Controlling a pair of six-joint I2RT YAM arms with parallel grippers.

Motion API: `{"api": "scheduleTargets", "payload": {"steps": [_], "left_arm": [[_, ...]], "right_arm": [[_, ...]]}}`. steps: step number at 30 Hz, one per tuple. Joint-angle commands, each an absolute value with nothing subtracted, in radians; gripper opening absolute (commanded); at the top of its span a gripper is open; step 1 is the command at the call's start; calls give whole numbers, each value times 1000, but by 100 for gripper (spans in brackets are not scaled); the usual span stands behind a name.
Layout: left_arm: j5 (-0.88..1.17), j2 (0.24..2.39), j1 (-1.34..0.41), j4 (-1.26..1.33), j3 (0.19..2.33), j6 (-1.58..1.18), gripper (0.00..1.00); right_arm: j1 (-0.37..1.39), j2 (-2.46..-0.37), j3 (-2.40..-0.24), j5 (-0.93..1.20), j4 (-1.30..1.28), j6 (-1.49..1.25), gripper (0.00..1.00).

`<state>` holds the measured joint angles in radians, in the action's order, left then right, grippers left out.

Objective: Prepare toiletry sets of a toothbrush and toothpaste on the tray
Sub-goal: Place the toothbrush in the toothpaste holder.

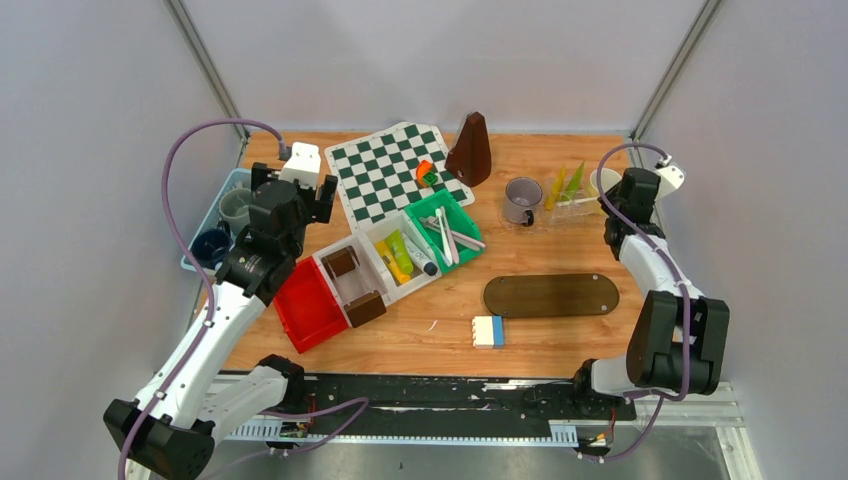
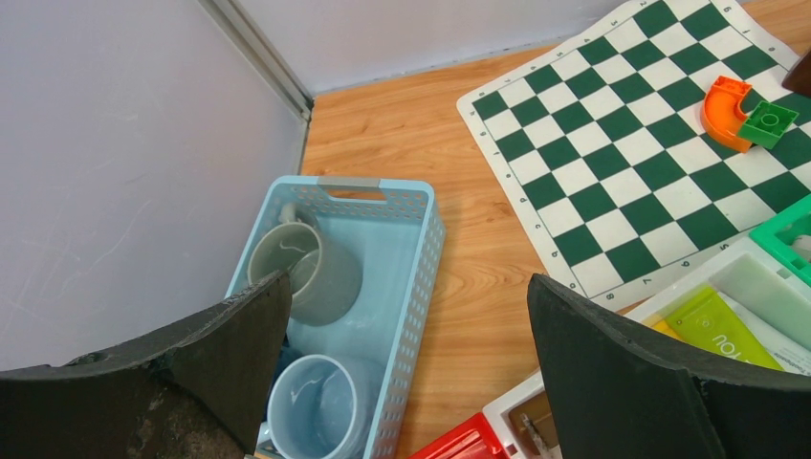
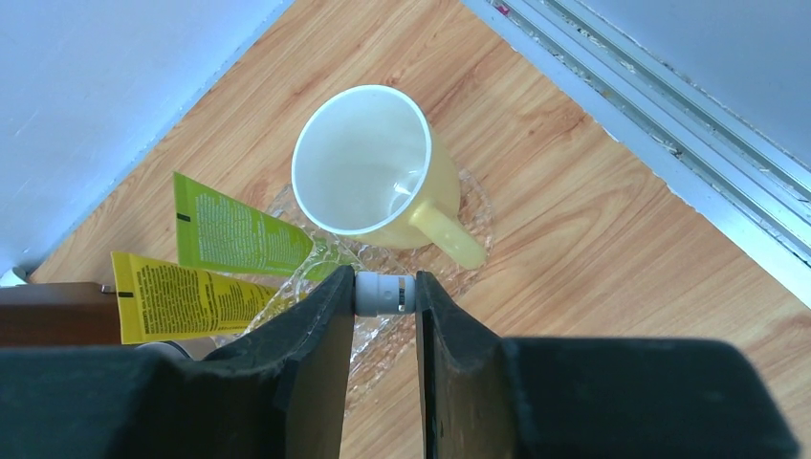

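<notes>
Right wrist view: the right claw (image 3: 385,290) is closed down narrow on the end of a long white stick (image 3: 385,298), which looks to be a toothbrush. Gripping it by the end leaves the rest of it free, which I judge is meant for tipping it into a mug. The green tube lies beside a yellow tube (image 3: 182,296) on a crinkled clear tray (image 3: 476,215) in the far right corner of the surface. It is just short of the pale yellow mug (image 3: 368,163), which stands upright on that tray with nothing in it. The mug is so near that a short lift and tilt should be enough.

The left claw (image 2: 409,287) is spread fully and holds nothing. It is held high to the right of the light blue basket (image 2: 421,239) at the left edge of the surface, where a grey-green mug (image 2: 306,273) and a light blue mug (image 2: 316,411) sit with their mouths toward the camera. The open jaws are not above them, so it does not look lined up to fetch one for another set.

In the top external view, a grey mug (image 1: 522,200) stands near the far edge by the tray. The other toothbrushes (image 1: 445,235) lie in a green bin (image 1: 455,205) mid-surface, so no set looks complete.
</notes>
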<state>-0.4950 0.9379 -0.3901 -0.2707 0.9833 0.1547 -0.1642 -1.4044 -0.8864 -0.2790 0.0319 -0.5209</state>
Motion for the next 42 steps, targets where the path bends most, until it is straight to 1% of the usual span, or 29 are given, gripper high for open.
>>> {"api": "scheduleTargets", "payload": {"steps": [1, 3, 6, 9, 13, 19, 21, 27, 32, 36, 39, 42], "left_arm": [[-487, 925, -380, -234, 980, 140, 100], [-486, 925, -380, -234, 980, 140, 100], [-488, 925, -380, -235, 980, 140, 100], [-487, 925, -379, -235, 980, 141, 100], [-487, 926, -379, -233, 980, 140, 100], [-485, 925, -377, -234, 980, 139, 100], [-482, 926, -376, -234, 980, 138, 100], [-476, 927, -374, -236, 983, 134, 100], [-472, 931, -373, -243, 985, 133, 100], [-469, 935, -373, -246, 988, 131, 100], [-465, 936, -373, -251, 992, 128, 100], [-461, 936, -373, -253, 992, 124, 100]], "right_arm": [[-155, -1372, -862, -298, 115, -514, 4], [-151, -1364, -849, -302, 125, -513, 8], [-147, -1351, -833, -307, 137, -512, 16], [-145, -1340, -830, -306, 138, -509, 28], [-143, -1319, -830, -314, 131, -501, 42], [-143, -1260, -841, -327, 98, -478, 60], [-143, -1235, -847, -334, 75, -472, 65], [-126, -1157, -889, -295, -36, -455, 71], [-83, -1153, -972, -165, -191, -442, 73], [-10, -1179, -1040, -89, -308, -420, 74], [91, -1206, -1085, -38, -373, -404, 73], [201, -1236, -1118, -42, -403, -378, 71]]}}
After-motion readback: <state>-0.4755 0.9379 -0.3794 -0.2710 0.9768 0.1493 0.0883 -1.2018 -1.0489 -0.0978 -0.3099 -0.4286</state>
